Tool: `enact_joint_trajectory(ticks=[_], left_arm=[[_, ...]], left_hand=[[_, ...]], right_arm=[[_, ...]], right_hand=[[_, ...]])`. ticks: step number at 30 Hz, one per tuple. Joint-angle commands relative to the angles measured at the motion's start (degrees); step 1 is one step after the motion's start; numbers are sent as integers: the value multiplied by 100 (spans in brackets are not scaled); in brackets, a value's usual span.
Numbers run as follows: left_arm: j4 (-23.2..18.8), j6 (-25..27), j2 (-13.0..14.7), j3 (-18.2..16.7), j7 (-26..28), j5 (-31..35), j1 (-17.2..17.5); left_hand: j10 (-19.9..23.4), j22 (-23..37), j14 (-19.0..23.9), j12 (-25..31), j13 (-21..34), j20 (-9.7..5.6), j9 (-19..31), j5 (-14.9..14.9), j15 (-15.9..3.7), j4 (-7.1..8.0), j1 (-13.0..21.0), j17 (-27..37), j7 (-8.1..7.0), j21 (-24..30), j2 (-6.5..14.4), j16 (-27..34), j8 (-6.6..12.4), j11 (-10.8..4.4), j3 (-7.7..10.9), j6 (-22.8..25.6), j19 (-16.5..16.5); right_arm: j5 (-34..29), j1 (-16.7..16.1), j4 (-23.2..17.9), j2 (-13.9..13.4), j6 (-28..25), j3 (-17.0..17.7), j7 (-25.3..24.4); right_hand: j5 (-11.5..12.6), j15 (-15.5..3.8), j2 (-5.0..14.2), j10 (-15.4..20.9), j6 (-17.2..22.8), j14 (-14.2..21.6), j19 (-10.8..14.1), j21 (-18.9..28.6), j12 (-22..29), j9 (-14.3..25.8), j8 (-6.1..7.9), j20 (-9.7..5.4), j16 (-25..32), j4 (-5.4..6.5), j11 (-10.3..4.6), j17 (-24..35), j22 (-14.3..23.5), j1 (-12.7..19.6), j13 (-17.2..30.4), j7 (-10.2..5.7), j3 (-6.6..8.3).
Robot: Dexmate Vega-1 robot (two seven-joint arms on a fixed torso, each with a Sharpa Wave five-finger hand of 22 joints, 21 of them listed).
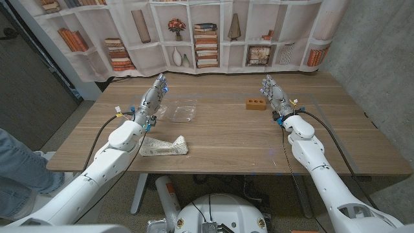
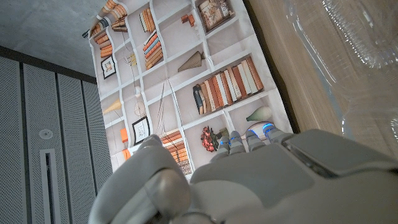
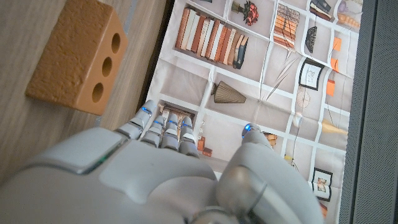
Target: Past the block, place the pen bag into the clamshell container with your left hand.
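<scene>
Wood-grain bench (image 1: 226, 136) carried all items in the head view. The pen bag (image 1: 163, 147) lay near the front edge, just beside the left forearm. The clear clamshell container (image 1: 183, 112) sat beyond it, near the left hand (image 1: 154, 97), which held nothing, fingers extended. The orange block (image 1: 255, 104) stood well to the right of the container, just beside the right hand (image 1: 273, 94), likewise released. A bookshelf-print curtain (image 1: 213, 32) hung behind the bench.

In the left wrist view, the left hand (image 2: 261, 174) was empty; the clamshell container (image 2: 354, 37) lay close by.

In the right wrist view, the right hand (image 3: 155, 168) grasped nothing; the block (image 3: 78, 59) sat apart from its fingers (image 3: 165, 134).
</scene>
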Motion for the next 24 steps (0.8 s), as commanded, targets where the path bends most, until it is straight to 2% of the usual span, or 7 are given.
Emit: enact_joint_trajectory(ticks=[1,24], left_arm=[[-339,-301,113,-187,63,185,374],[-565,-635,156,-436,115,438,841]], left_hand=[[34,10,0,33,15,-89,20,3,-39,-39,64,32,-21,20,6,27,32,-4,14,35,-487],[139,11,137,28,16,-74,17,-18,-68,-62,110,34,-37,14,23,32,33,-20,-2,164,-449]], right_arm=[[15,-33,-48,-17,-21,40,-12],[0,-94,-122,-19,30,40,-58]], right_hand=[[-17,8,33,62,58,38,34,-11,14,18,-18,-196,2,-35,9,28,26,54,18,-21,14],[-24,4,46,108,102,80,53,-62,14,19,-21,-188,-2,-50,-1,28,27,56,19,-30,8]])
